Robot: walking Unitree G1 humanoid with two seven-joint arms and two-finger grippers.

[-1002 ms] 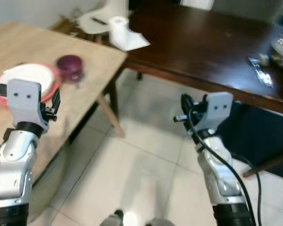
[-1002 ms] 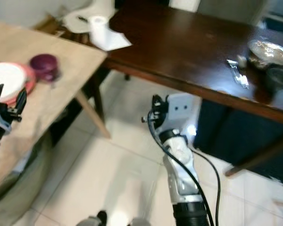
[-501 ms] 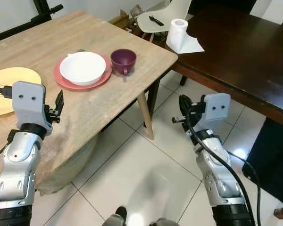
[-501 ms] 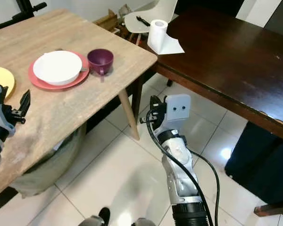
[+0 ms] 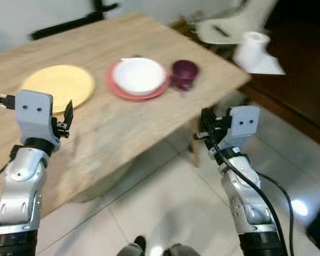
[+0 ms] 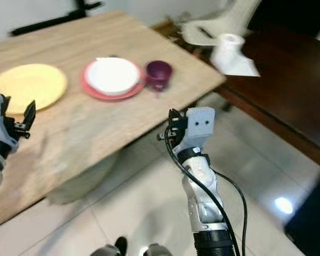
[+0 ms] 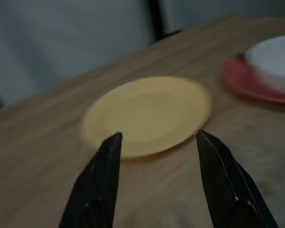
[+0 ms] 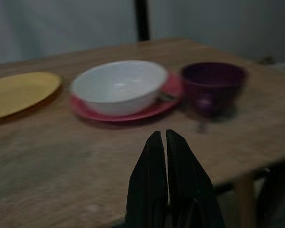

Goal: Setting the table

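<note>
Wooden worktop (image 5: pixel 122 122) carries a yellow plate (image 5: pixel 58 85) on the left, and a white bowl (image 5: pixel 139 74) on a red plate (image 5: pixel 129 92) beside a purple cup (image 5: pixel 184 70), while the empty left pincer (image 7: pixel 154 142) stands open facing the yellow plate and the right pincer (image 8: pixel 161 142) is closed.

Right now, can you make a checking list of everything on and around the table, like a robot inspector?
Surface: light wooden table, mostly bare near the robot.
Job's things: yellow plate; white bowl sitting on a red plate; purple cup beside them.
Clutter: paper roll on the dark table.
Grippers: left gripper open, aimed at the yellow plate; right gripper shut, holding nothing.
Cables: black cable along the right arm.
Surroundings: pale chair, tiled floor.
</note>
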